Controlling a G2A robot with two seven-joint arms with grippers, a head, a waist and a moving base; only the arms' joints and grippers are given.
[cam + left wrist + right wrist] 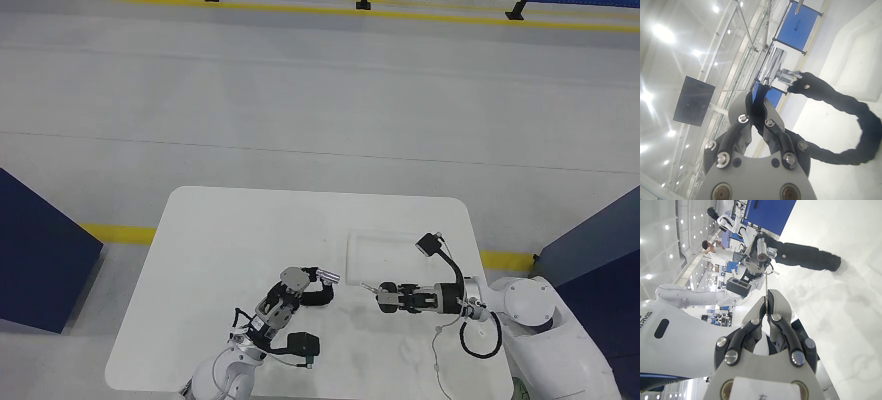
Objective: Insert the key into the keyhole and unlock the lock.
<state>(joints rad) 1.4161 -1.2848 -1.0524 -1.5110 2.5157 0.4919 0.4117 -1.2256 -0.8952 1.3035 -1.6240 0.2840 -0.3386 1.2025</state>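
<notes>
While left tool (758,99) clamps one lock (773,62), right tool (767,301) pinches one key (766,284).

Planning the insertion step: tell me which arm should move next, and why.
Right. The right gripper is shut on the key, whose blade points toward the keyhole, not yet in it. The left gripper is shut on the black cable, holding the lock steady.

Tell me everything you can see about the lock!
The lock is a shiny silver cylinder with a loop of black cloth-covered cable. The left pincer is shut on the cable next to the cylinder, holding the cylinder up off the table. Its keyhole faces the key, which is not in it yet.
</notes>
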